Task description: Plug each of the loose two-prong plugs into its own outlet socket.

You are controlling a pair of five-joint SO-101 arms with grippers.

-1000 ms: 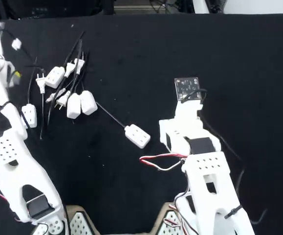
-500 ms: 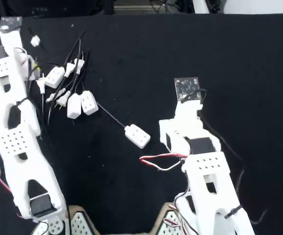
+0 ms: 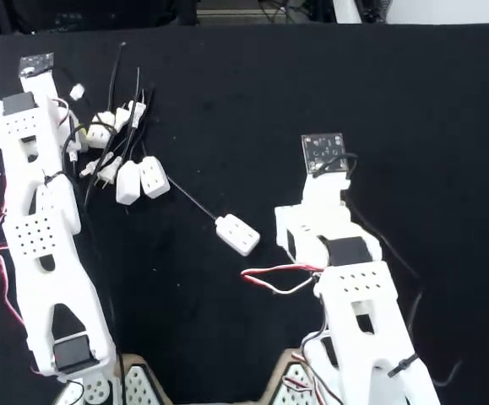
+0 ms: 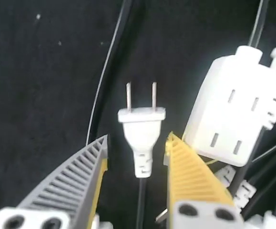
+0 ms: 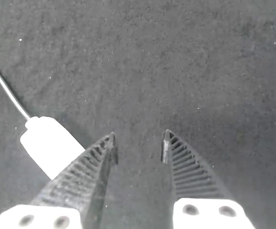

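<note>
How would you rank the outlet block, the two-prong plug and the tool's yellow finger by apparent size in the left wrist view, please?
1. outlet block, clearly largest.
2. yellow finger, though nearest the camera and cut by the frame edge.
3. two-prong plug, only slightly smaller-looking than the finger.

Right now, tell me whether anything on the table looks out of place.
Nothing looks damaged. Black cords cross in a tangle through the pile of plugs and sockets at far left; one outlet socket lies apart, nearer the middle.
</note>
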